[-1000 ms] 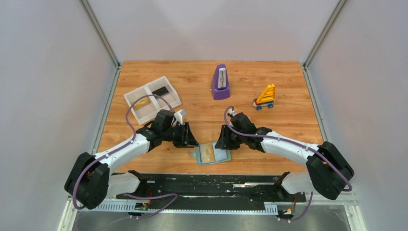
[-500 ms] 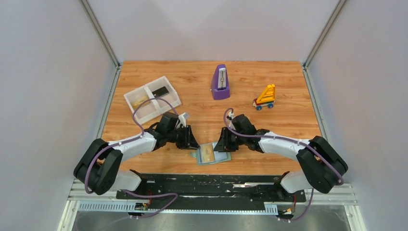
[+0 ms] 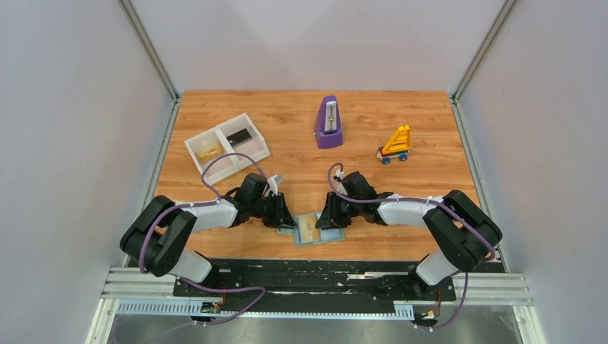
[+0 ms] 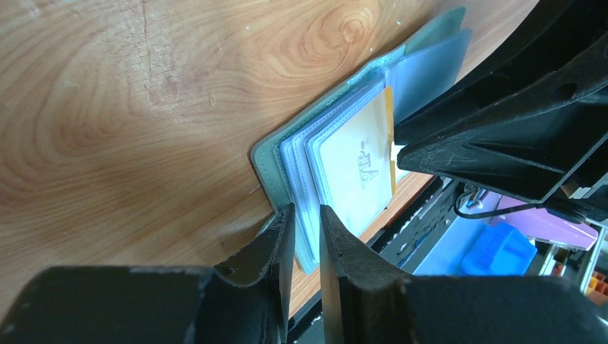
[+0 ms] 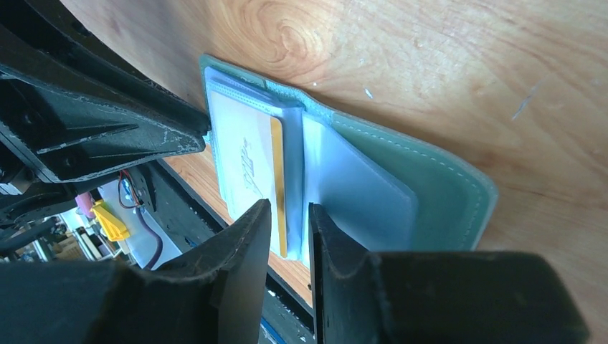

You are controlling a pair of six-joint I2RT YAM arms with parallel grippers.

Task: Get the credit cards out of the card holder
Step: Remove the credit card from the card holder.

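Observation:
The pale teal card holder (image 3: 333, 233) lies open near the table's front edge, with a yellowish-gold card (image 3: 309, 228) in a clear sleeve. My left gripper (image 3: 285, 219) is at its left edge and my right gripper (image 3: 327, 216) is over its right half. In the left wrist view the left gripper (image 4: 305, 209) is almost shut, a narrow slit apart, over the holder's (image 4: 269, 154) near corner; the card (image 4: 355, 168) lies beyond. In the right wrist view the right gripper (image 5: 289, 204) is almost shut above the card's gold edge (image 5: 277, 158), beside the holder's cover (image 5: 430, 172). The left seems to pinch the holder's edge; the right is still closing.
A white two-compartment tray (image 3: 252, 150) at back left holds a yellowish card (image 3: 210, 152) and a dark card (image 3: 239, 135). A purple metronome (image 3: 328, 123) and a yellow toy car (image 3: 395, 145) stand further back. The black base rail runs just in front of the holder.
Both arms have drawn in and lowered. The left gripper came down at the holder's left edge. The right gripper shifted slightly left onto the holder.

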